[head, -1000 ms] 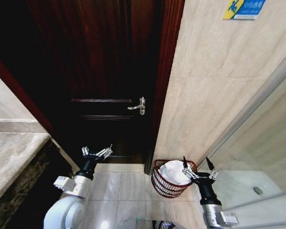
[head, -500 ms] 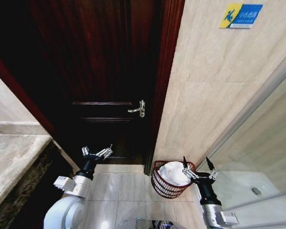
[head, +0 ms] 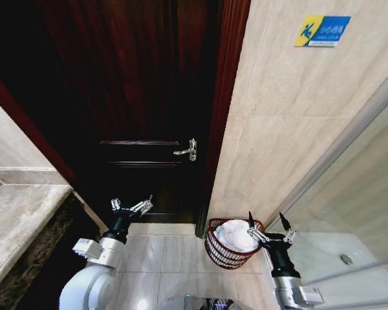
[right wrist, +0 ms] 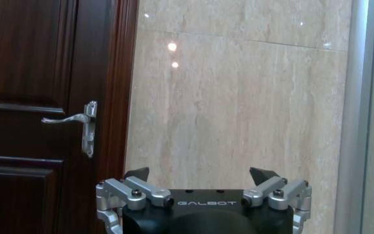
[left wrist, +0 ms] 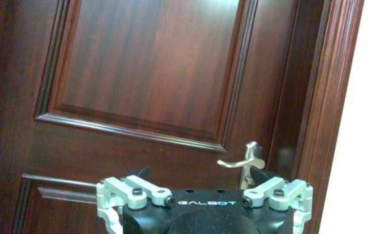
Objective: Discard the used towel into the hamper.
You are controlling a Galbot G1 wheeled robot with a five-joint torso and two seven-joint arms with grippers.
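The hamper (head: pixel 221 252), a small round reddish-brown wire basket, stands on the tiled floor against the beige wall, just right of the door frame. A white towel (head: pixel 235 234) lies bunched inside it. My right gripper (head: pixel 266 219) is open and holds nothing; it sits at the hamper's right rim, pointing forward. In the right wrist view that gripper (right wrist: pixel 200 173) faces the beige wall with its fingers spread. My left gripper (head: pixel 130 206) is open and holds nothing, at about handle height in front of the dark door. In the left wrist view it (left wrist: pixel 200 173) faces the door panel.
A dark wooden door (head: pixel 142 97) with a silver lever handle (head: pixel 187 148) fills the middle. A stone counter (head: pixel 19 219) runs along the left. A glass shower partition (head: pixel 349 213) closes the right side. Pale floor tiles (head: pixel 161 252) lie between my arms.
The wall sign and the door handle have shifted downward in the head picture. Both grippers, the hamper and the towel keep their places.
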